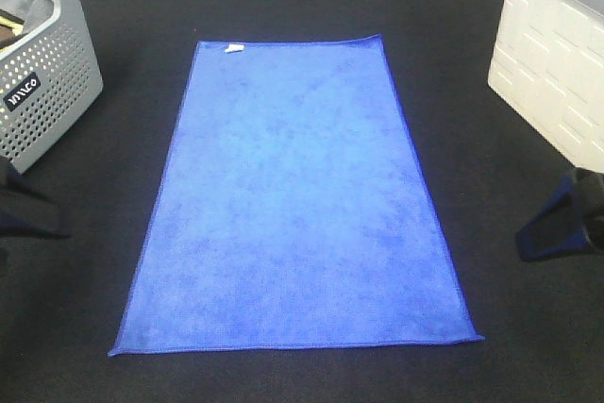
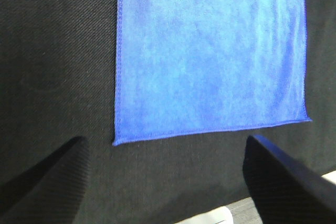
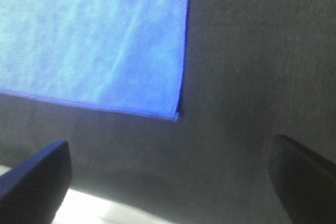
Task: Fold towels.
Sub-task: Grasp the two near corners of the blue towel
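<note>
Black cloth tabletop point(image 1: 283, 7) | blue towel point(image 1: 297, 195) laid flat, unfolded, at centre | left gripper point(image 2: 165, 140) spread apart, near towel's near-left corner, not touching | right gripper point(image 3: 169, 141) spread apart, near near-right corner, not touching

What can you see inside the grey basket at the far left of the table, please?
Inside the grey basket, some crumpled grey cloth shows just below the rim. The basket's wall and the picture's edge hide whatever lies deeper or further left.
</note>
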Tool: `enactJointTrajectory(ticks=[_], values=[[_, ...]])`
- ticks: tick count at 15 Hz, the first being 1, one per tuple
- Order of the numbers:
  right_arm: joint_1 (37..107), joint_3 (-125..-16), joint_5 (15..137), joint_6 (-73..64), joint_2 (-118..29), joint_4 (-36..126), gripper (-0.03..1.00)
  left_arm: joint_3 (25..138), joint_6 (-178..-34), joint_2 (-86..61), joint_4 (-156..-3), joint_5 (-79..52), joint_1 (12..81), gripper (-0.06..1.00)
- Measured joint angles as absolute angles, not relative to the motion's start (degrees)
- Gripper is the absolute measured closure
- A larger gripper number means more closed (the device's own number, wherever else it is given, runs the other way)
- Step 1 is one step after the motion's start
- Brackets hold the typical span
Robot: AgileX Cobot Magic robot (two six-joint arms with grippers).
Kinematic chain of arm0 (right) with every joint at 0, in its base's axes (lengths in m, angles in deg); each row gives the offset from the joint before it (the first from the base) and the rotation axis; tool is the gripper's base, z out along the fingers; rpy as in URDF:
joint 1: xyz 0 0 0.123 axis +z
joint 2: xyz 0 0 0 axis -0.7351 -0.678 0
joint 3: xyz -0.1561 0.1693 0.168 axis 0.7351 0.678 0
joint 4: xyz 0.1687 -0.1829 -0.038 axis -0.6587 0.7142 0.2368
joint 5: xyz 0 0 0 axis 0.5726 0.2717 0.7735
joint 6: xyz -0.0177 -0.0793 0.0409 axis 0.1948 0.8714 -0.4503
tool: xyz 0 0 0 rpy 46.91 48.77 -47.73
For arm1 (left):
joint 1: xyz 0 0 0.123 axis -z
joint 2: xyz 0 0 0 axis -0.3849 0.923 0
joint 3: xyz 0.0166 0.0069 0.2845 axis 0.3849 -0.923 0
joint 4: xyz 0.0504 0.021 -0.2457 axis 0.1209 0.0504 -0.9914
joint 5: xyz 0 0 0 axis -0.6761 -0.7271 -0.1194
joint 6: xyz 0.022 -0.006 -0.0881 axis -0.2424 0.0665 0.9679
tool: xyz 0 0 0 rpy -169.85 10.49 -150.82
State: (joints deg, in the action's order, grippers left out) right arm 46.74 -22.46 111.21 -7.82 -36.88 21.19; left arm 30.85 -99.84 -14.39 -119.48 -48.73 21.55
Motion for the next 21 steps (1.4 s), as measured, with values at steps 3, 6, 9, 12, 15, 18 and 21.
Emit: enactJointTrajectory(ticks=[3,6,9,12,15,18,21], values=[[46.74,-22.46,105.25,-5.24,-45.13,18.73,0.01,30.85,-105.11,-6.25,-124.24,-43.80,24.36,0.18],[46.74,-22.46,103.65,-2.03,-50.97,15.01,0.01,30.91,-106.03,-1.38,-125.73,-37.84,28.77,0.18],[46.74,-22.51,102.39,6.28,-58.54,6.64,0.02,31.03,-106.20,5.95,-127.96,-30.16,34.90,0.18],[46.74,-22.57,101.93,17.79,-65.07,-4.19,0.07,32.11,-108.38,12.14,-130.37,-29.25,35.36,0.18],[46.74,-22.63,100.78,23.58,-69.37,-8.77,0.13,35.15,-111.36,15.86,-134.09,-30.79,35.36,0.19],[46.74,-22.68,100.50,27.65,-73.38,-12.90,0.22,38.30,-117.03,19.53,-140.11,-34.35,35.36,0.24],[46.74,-23.20,102.68,33.03,-76.93,-18.86,0.29,41.28,-122.36,24.05,-147.50,-39.85,35.36,0.27]])
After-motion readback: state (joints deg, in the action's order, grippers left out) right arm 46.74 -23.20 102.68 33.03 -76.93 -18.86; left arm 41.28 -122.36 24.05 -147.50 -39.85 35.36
